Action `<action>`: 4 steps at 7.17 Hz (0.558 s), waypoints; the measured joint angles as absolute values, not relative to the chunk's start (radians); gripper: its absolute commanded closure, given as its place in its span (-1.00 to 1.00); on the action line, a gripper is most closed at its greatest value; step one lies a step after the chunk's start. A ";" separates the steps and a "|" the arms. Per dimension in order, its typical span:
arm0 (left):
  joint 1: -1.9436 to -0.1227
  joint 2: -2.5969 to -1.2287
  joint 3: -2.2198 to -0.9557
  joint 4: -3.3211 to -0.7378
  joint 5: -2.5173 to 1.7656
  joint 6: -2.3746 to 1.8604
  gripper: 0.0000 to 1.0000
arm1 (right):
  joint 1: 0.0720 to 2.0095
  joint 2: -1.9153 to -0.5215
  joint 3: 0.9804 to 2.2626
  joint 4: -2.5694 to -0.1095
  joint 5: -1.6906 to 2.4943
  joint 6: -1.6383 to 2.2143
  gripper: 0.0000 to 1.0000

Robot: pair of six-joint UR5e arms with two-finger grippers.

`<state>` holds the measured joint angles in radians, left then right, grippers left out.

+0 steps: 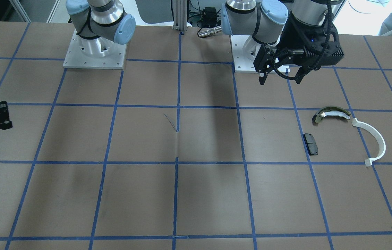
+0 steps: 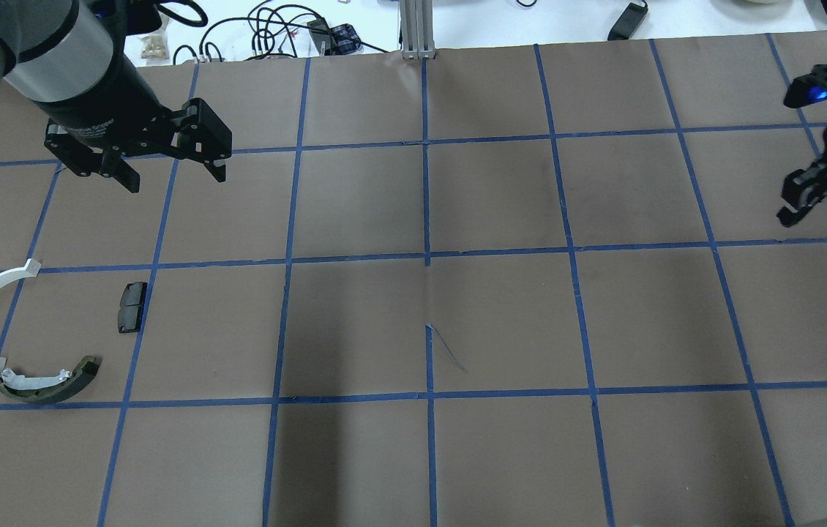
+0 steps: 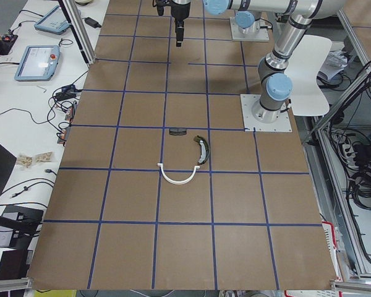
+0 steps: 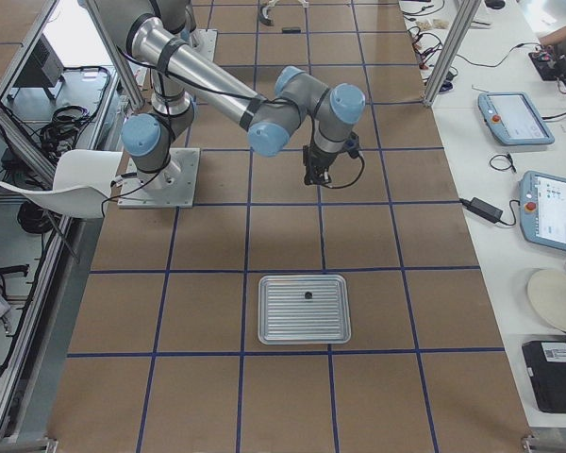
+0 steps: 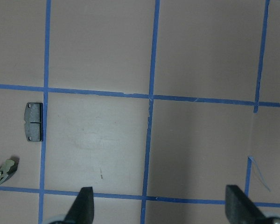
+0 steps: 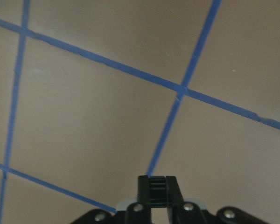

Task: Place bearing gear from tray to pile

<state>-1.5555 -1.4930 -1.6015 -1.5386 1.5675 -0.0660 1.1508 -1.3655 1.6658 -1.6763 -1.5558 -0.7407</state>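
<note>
Exterior right view is showing the bearing gear [image 4: 307, 295] lying on the tray [image 4: 269, 326], well apart from the pile [image 2: 131, 306] across the table. The right gripper [image 6: 157, 186] is moving, clenched on a part. The left gripper [image 2: 176, 178] is hanging spread wide near the pile. By my judgement, a pickup is already done.

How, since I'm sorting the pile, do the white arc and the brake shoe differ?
The white arc is plain white; the brake shoe is dark olive with a pale inner strip. The arc is thinner and sweeps wider; the shoe is shorter and thicker. Both are curved.
</note>
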 measured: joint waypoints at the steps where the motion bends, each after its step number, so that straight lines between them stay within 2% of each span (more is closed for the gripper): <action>1: -1.555 -1.493 -1.601 -1.539 1.568 -0.066 -1.00 | 1.248 -1.372 1.666 -1.668 -1.501 -0.563 1.00; 4: -1.556 -1.493 -1.602 -1.539 1.568 -0.066 -1.00 | 1.567 -1.366 1.673 -1.704 -1.396 -0.038 1.00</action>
<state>-1.5560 -1.4926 -1.6024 -1.5386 1.5684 -0.0660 1.5673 -1.3659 1.6734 -1.7039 -1.3956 -0.0383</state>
